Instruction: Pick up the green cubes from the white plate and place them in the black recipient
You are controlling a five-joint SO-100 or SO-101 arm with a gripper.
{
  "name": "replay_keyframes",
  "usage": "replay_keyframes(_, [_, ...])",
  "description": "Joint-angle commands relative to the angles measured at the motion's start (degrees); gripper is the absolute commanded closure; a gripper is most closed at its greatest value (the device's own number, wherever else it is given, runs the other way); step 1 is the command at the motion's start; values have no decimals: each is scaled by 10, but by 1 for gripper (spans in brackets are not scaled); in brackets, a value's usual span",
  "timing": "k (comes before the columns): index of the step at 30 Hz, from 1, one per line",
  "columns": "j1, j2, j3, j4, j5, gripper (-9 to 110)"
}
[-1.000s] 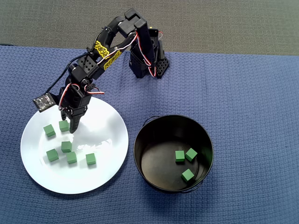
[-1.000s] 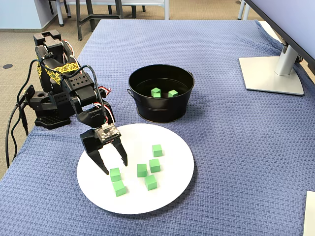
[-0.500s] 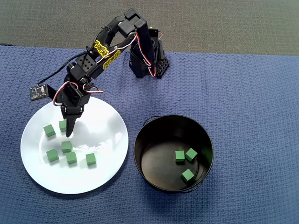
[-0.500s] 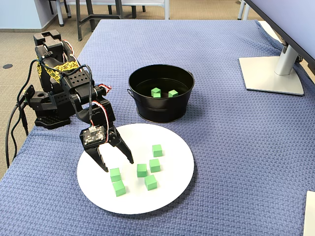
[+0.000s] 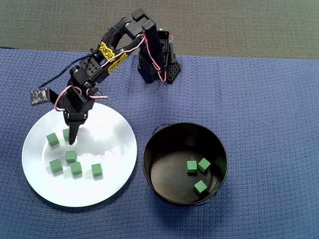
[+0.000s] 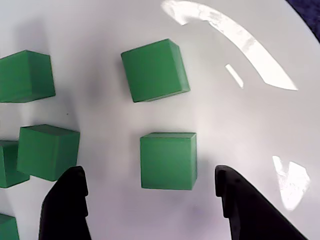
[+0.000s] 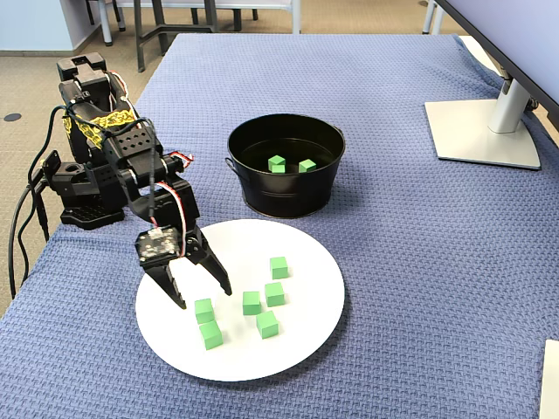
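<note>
Right now the pincer [image 7: 201, 295] hangs low over the left part of the white plate [image 7: 297, 340], and its two fingers are spread wide apart. It holds nothing. In the wrist view the two black fingertips [image 6: 67, 205] stand on either side of one green cube [image 6: 167, 160], with a gap between them and the cube. They do not touch it. More green cubes sit close by on the plate in that view, one just above the middle cube and others off to the left.

In the fixed view six green cubes [image 7: 251, 303] lie on the plate. Two sit near the pincer on the left, and four sit in a small bunch in the middle. In the overhead view the pincer covers part of one cube at the far left of the plate.

The black recipient [image 5: 219, 149] stands to the right of the plate in the overhead view, just beside it. Three green cubes lie on its shiny floor. All of this sits on a blue cloth [image 5: 269, 99] that covers the table. The base of the arm [image 5: 157, 64] stands at the far edge of the cloth.
</note>
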Motion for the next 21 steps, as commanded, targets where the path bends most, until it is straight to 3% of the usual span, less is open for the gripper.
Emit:
replay_keyframes(1, [8,-2,-46,-15,-11,79])
replay_keyframes(21, [4,-43,-60,-53,-25,85])
